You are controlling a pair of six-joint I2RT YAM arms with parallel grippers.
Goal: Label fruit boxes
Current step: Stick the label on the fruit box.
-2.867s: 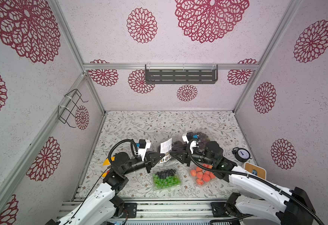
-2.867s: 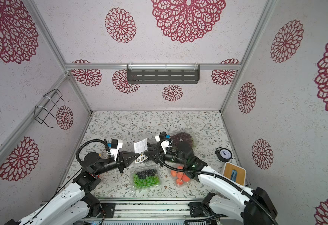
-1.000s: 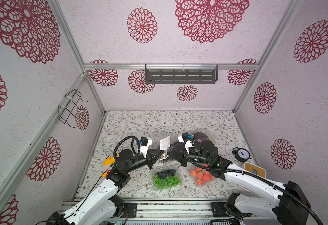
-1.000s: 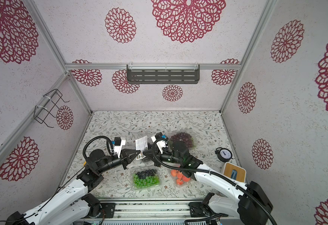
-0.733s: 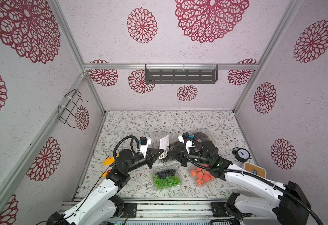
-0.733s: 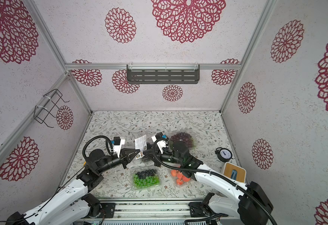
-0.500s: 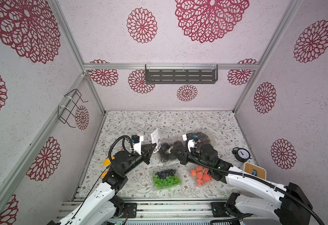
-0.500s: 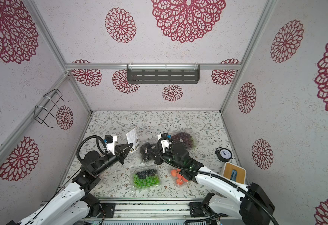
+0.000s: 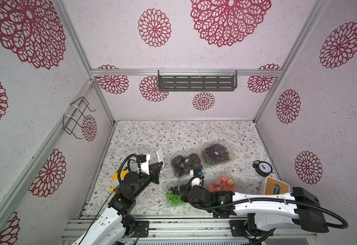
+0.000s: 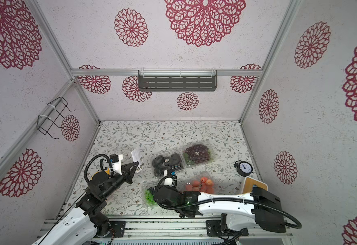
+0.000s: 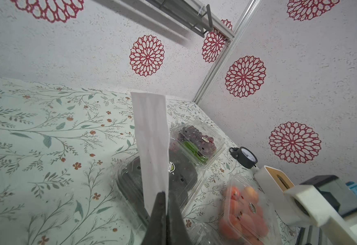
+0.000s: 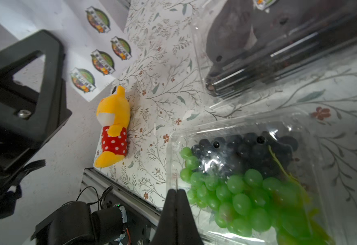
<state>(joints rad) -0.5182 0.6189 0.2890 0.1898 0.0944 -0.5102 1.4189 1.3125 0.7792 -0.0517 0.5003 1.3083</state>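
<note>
Both top views give me four clear punnets on the flowered tabletop (image 9: 152,135). The black-fruit punnet (image 9: 185,164) and the purple-grape punnet (image 9: 217,153) sit side by side about mid-table, toward the right edge. The green-and-blue punnet (image 9: 173,195) and the orange-red punnet (image 9: 222,183) sit closer to the edge by my bases. Three lids carry one round label (image 9: 186,160) each: black, purple and orange-red.

There is one sticker sheet (image 9: 160,154), and the right wrist view shows four stickers (image 12: 102,61) on it. I also count one yellow plush toy (image 12: 113,127) in a red dotted top, lying near the left edge. One dial gauge (image 9: 263,168) and one white box (image 9: 276,187) with a wooden top stand by the right edge.

My left pincer (image 11: 163,194) is pinched tight on the lower end of the sheet, which stands up off the table, just left of the black-fruit punnet. My right pincer (image 12: 175,192) has its jaws pressed together with nothing visible between them. It sits at a corner of the green-and-blue punnet, over the green grapes; whether it touches the lid I cannot tell.

The walls (image 9: 109,42) are pale, printed with red flower medallions and framed in aluminium. One wire rack (image 9: 78,118) hangs on the left wall and one grey shelf (image 9: 196,82) on the back wall.
</note>
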